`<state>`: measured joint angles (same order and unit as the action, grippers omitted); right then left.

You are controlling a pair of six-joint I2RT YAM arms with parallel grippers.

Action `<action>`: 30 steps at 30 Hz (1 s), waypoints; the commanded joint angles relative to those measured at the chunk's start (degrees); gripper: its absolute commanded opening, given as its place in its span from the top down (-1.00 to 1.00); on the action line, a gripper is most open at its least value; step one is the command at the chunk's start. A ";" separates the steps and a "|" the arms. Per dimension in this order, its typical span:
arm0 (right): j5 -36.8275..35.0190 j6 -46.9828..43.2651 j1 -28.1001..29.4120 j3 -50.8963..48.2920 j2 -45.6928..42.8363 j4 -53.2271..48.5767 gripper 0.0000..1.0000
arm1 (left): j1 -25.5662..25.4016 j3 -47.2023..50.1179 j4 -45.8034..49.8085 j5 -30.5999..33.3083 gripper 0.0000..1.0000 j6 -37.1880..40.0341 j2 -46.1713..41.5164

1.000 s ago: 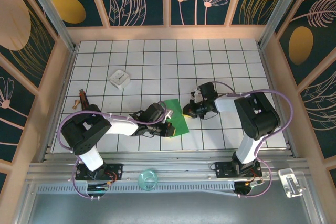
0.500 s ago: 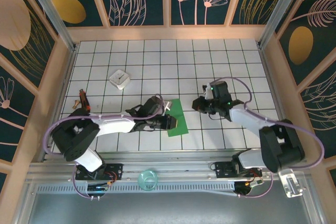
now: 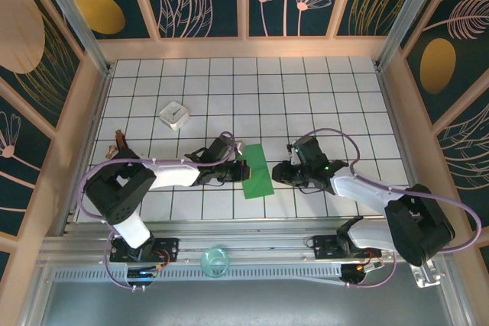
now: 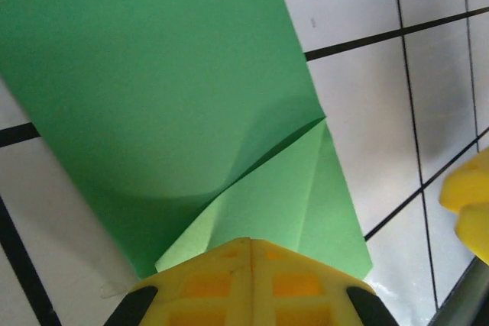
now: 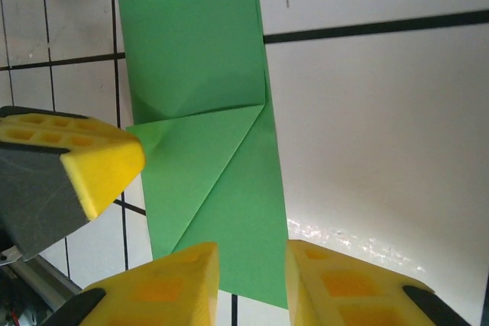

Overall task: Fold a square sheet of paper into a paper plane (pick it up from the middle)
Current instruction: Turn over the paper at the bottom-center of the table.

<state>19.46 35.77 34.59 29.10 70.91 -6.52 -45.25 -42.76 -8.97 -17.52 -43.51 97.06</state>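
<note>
Square sheet of paper (image 3: pixel 257 173), folded narrow, is looking limp; left jaws are pressing together on it, right jaws gaping at its graspable right edge.

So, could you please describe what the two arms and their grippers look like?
The left arm and right arm both have white link covers between bulky black joints, with a lilac cable looping along each. The left gripper and right gripper have blocky yellow fingers with recessed pockets.
</note>
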 commanded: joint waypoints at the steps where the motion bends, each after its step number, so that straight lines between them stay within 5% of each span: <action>1: -1.58 2.30 1.40 -0.97 0.32 -0.85 0.41 | 1.01 -1.07 1.02 0.32 1.00 1.34 0.80; 30: 3.45 6.50 5.39 -3.32 5.90 9.16 0.26 | 1.27 5.06 -4.67 -3.75 1.00 0.61 6.22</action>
<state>21.91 41.95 39.75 26.22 76.34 0.14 -43.81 -39.72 -18.02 -20.60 -43.16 100.77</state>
